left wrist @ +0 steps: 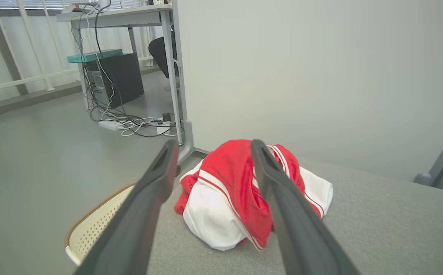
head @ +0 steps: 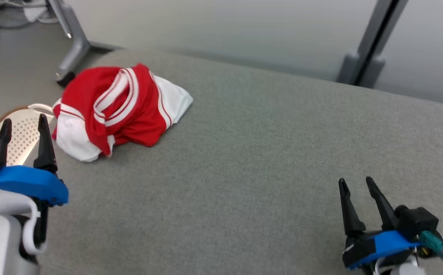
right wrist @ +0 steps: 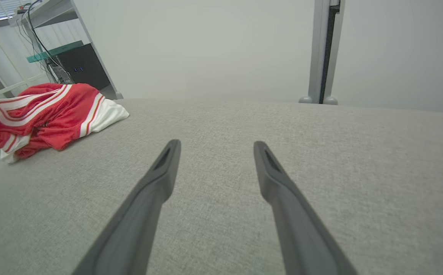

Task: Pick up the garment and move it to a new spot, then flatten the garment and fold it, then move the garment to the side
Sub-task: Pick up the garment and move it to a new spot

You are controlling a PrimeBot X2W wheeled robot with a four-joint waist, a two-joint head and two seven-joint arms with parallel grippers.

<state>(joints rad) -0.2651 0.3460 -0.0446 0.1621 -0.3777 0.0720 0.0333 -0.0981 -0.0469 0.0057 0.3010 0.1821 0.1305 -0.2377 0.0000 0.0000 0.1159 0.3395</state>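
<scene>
A crumpled red and white garment [head: 118, 110] with white stripes lies in a heap near the far left corner of the grey table [head: 267, 160]. My left gripper [head: 25, 124] is open at the table's left edge, just short of the heap, nothing between its fingers. In the left wrist view the garment [left wrist: 221, 198] lies ahead between the two spread fingers [left wrist: 156, 179]. My right gripper [head: 356, 183] is open at the lower right, far from the cloth. From the right wrist the garment [right wrist: 46, 114] sits at the far left, beyond the open fingers [right wrist: 271, 172].
A perforated cream basket [head: 19, 133] with a brown rim stands off the table's left edge beside my left gripper, seen below in the left wrist view as the basket [left wrist: 95, 225]. Grey partition posts [head: 366, 49] rise behind the table. A desk with cables [left wrist: 130, 122] stands beyond on the floor.
</scene>
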